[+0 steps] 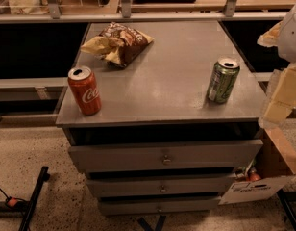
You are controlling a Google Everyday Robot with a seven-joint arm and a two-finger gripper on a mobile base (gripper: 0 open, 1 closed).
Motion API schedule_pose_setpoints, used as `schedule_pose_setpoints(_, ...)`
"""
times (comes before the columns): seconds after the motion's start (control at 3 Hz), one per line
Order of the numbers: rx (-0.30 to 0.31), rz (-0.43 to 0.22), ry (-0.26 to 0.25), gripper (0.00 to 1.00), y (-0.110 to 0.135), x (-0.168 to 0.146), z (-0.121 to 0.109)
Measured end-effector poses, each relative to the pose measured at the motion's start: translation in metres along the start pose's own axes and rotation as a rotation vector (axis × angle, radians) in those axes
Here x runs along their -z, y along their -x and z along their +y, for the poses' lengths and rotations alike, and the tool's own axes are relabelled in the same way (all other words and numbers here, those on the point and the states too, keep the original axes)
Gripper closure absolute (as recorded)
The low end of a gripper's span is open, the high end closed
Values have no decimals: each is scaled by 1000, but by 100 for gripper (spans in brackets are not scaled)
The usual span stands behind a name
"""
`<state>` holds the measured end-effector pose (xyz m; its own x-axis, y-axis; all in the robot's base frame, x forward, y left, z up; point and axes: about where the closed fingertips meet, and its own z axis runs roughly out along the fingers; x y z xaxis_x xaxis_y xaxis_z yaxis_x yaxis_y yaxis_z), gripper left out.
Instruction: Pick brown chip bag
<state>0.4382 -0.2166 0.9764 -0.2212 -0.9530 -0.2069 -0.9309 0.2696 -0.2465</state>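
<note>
The brown chip bag (118, 42) lies crumpled on the back left of the grey cabinet top (172, 76). It is dark brown with pale print and yellow-tan ends. My gripper (278, 99) hangs at the right edge of the view, just off the cabinet's right side, far from the bag. It holds nothing that I can see.
A red cola can (84, 90) stands at the front left corner of the top. A green soda can (223, 80) stands at the front right, close to my gripper. Drawers (165, 158) are below. A metal rail (138, 17) runs behind. A cardboard box (275, 165) is at lower right.
</note>
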Motion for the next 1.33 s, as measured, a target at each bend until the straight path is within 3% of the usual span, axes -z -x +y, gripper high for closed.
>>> schedule_pose_setpoints(0.33,2,-1,-3,0,1,0,-1)
schedule_pose_setpoints(1.0,86,-59,-82,0,44,-22,-60)
schedule_pose_setpoints(1.33,133,-112,-129,0,81,-37,-90)
